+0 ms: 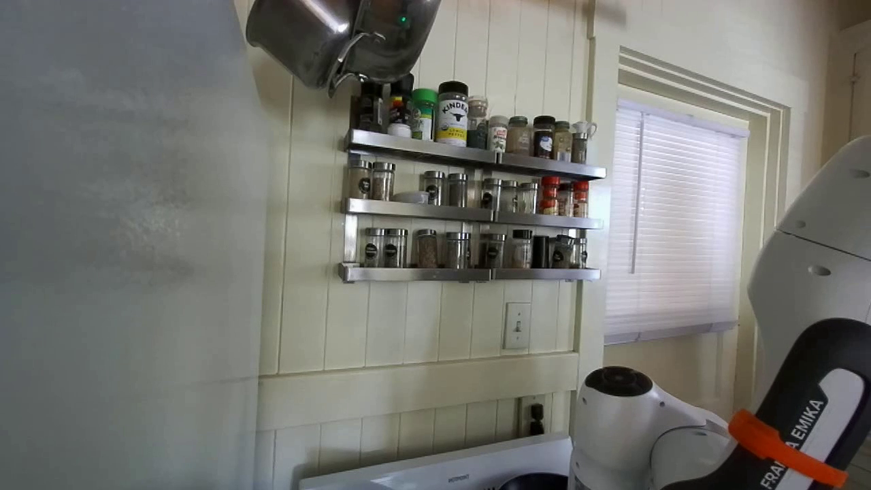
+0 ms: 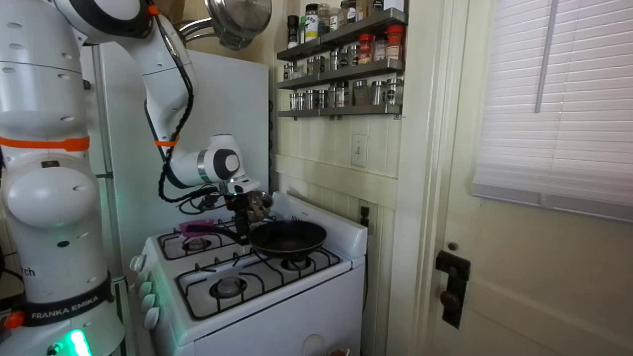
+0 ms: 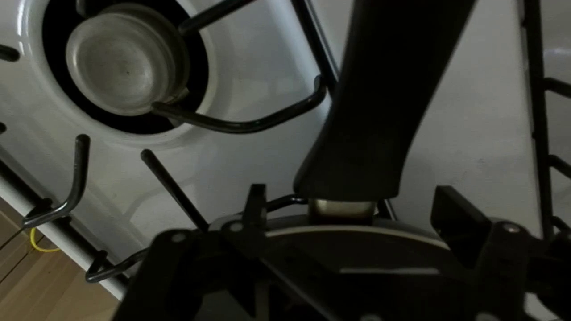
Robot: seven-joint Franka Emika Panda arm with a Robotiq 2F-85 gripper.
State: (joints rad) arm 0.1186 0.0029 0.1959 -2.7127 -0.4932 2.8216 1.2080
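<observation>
While pan (image 2: 288, 238) sits on stove (image 2: 287, 311), shelves (image 1: 418, 210) line panelled wall (image 1: 422, 320).

An exterior view faces the cream vertical-plank wall (image 1: 422, 320) nearly head-on, from moderate range. An exterior view looks obliquely across, and down upon, the white box-shaped gas stove (image 2: 277, 316). Both exterior views share the three-tier grey metal spice shelves (image 1: 469, 214). The wrist view looks steeply down, close above the black flared pan handle (image 3: 374, 102).

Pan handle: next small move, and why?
I'd probably close the tool gently on the handle: in the wrist view the fingers show apart, flanking the handle's end by the pan, a gap on each side. Height is hard to judge.
</observation>
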